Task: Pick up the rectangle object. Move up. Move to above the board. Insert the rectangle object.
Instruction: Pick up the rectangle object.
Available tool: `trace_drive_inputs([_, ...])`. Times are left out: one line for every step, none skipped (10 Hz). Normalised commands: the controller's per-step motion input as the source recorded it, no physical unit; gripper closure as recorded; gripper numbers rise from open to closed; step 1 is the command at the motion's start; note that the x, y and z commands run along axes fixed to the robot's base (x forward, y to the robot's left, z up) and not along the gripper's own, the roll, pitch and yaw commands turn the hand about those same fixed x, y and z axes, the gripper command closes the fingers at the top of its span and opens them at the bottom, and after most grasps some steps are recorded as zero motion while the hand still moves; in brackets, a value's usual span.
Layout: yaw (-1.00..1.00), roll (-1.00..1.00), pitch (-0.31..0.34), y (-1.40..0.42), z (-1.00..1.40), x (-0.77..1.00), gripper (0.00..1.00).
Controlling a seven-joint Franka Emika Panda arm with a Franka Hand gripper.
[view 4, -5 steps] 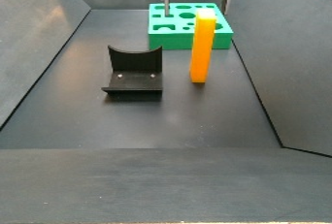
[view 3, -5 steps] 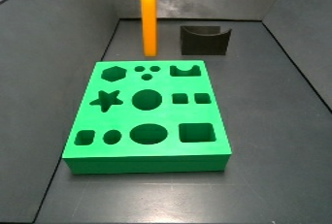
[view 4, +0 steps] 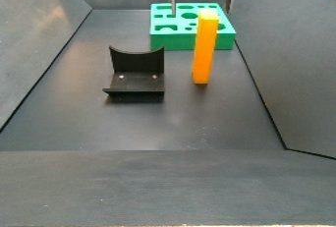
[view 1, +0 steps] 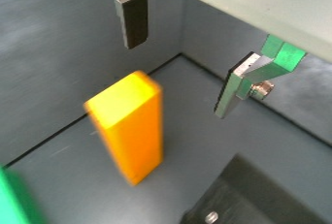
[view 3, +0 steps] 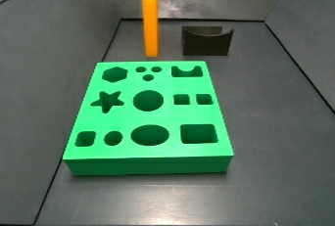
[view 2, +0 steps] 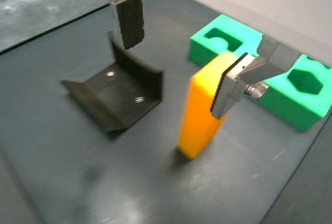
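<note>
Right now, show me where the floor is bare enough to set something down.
Bare floor lies on the near side of the dark block and orange bar. It is crowded where the green board sits past the bar. The open tool hangs above the bar.

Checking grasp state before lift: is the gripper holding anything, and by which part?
Nothing is held. The gripper hangs open above the rectangle object, which stands upright on the floor, fingers apart and not touching it.
</note>
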Motion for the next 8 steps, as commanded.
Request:
trace_drive_inputs([0.40, 0.00, -0.074, -0.70, -0.20, -0.08, 0.00])
trace_drive_inputs([0.36, -0.02, -0.124, -0.55, -0.26, -0.07, 0.00])
trace_drive_inputs([0.38, -0.09, -0.163, -0.31, -0.30, 0.00, 0.00])
trace_drive_inputs([0.09, 0.00, -0.181, 0.00, -0.38, -0.28, 0.00])
trace_drive_inputs([-0.01, 0.01, -0.144, 0.10, -0.29, -0.51, 0.00])
trace_drive_inputs([-0.10, 0.00, -0.149, 0.18, -0.30, -0.58, 0.00])
trace_drive_inputs([-0.01, 0.00, -0.140, 0.15, -0.28, -0.40, 0.00])
trace_drive_inputs([0.00, 0.00, -0.143, 0.20, -0.33, -0.21, 0.00])
